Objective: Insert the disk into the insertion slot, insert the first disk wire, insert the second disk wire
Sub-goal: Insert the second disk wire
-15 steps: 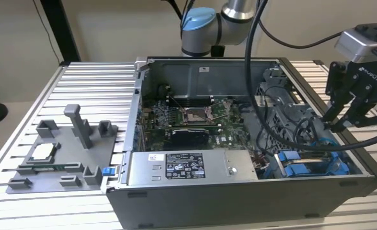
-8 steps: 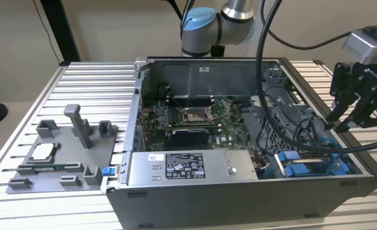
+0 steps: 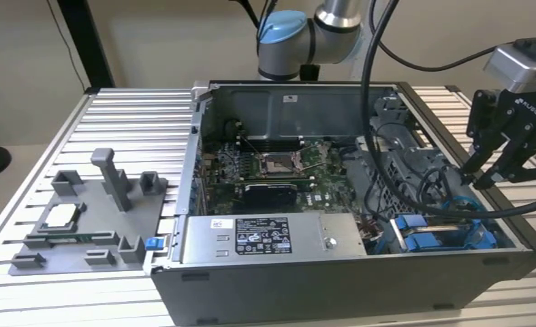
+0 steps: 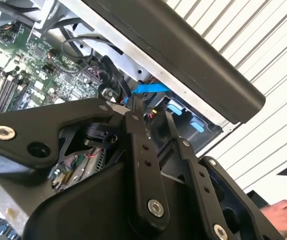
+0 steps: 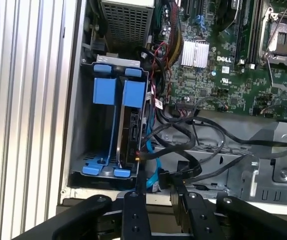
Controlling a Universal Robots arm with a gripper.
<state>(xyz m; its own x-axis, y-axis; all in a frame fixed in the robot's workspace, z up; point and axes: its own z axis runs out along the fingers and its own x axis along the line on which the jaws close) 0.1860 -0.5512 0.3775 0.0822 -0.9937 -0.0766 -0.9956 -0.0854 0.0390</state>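
Your gripper (image 5: 157,176) hangs fully open and empty over the case (image 3: 340,289) edge. The disk (image 5: 132,131), edge-on in its blue frame, sits inside the insertion slot (image 5: 116,61). Black cables (image 5: 181,131) and a blue cable (image 5: 151,159) cross just beside it.

Arm (image 3: 338,12): silver tube, light-blue joint cap (image 3: 281,30). Blk cables (image 3: 368,75) are routed alongside. Gripper (image 3: 479,176): blk linkage fingers (image 5: 133,215) are fitted w/ silver screws (image 4: 155,208); white lettering is printed on body.
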